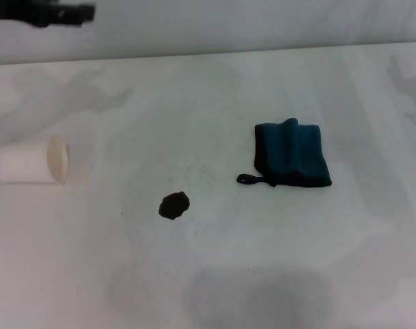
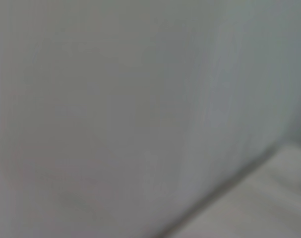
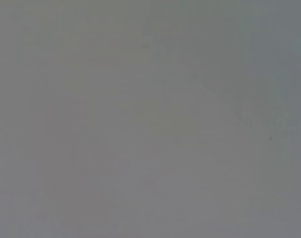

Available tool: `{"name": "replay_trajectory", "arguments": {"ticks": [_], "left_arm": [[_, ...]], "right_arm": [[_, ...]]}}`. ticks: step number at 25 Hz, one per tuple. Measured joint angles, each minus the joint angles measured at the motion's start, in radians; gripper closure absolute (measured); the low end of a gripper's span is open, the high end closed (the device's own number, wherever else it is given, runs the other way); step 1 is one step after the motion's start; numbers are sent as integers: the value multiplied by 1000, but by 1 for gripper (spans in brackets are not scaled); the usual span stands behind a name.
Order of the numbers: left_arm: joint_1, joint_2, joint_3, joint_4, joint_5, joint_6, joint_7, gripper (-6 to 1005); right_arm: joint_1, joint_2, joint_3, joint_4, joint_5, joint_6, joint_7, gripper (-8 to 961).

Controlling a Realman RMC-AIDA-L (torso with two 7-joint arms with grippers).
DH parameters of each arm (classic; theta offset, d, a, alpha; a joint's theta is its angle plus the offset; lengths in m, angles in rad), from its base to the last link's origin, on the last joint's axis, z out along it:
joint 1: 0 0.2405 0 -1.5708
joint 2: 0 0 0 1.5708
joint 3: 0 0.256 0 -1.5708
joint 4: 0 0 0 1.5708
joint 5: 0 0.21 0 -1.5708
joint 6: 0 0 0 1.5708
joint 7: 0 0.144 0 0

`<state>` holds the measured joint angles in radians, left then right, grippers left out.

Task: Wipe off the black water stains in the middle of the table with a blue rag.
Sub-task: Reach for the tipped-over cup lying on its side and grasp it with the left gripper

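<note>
The black water stains [image 1: 174,205] sit as one small irregular blob near the middle of the white surface [image 1: 214,103], a little toward the near edge, with a tiny dark speck just off its left side. The blue rag [image 1: 294,153] lies flat and folded toward the right side of the surface, well apart from the blob — its black edging faces the stain and its small black loop pokes out at the near-left corner of the cloth. A white paper cup [image 1: 31,162] lies on its side near the left edge, its mouth turned toward the middle. Neither tool shows among the things on the surface. A dark, blurred shape sits beyond the far-left corner; it is the left tool. Both wrist views give only plain grey blur, so whether either tool is released or clenched cannot be told.
</note>
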<state>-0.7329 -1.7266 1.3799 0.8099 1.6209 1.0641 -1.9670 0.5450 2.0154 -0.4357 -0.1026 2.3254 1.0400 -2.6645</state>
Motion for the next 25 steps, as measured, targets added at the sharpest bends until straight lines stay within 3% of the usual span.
{"name": "replay_trajectory", "arguments": {"ticks": [2,5,7,12,20,25], "left_arm": [[-1,-15,-140,122,270,153,-69,124],[1,-48,-254,295,561,318,-87,126],[5,-67,-296,364,651,375,-83,127],[24,-88,-321,468,695,470,-31,128],[44,-107,-302,471,754,570,53,127],[71,-148,-251,473,816,563,111,127]], "right_arm": [[7,1,0,-2,0,-1,0,160],[17,1,0,-2,0,-2,0,160],[19,1,3,-2,0,-2,0,160],[21,3,10,-2,0,-2,26,160],[15,4,16,-1,0,12,67,160],[12,4,39,1,0,15,100,160]]}}
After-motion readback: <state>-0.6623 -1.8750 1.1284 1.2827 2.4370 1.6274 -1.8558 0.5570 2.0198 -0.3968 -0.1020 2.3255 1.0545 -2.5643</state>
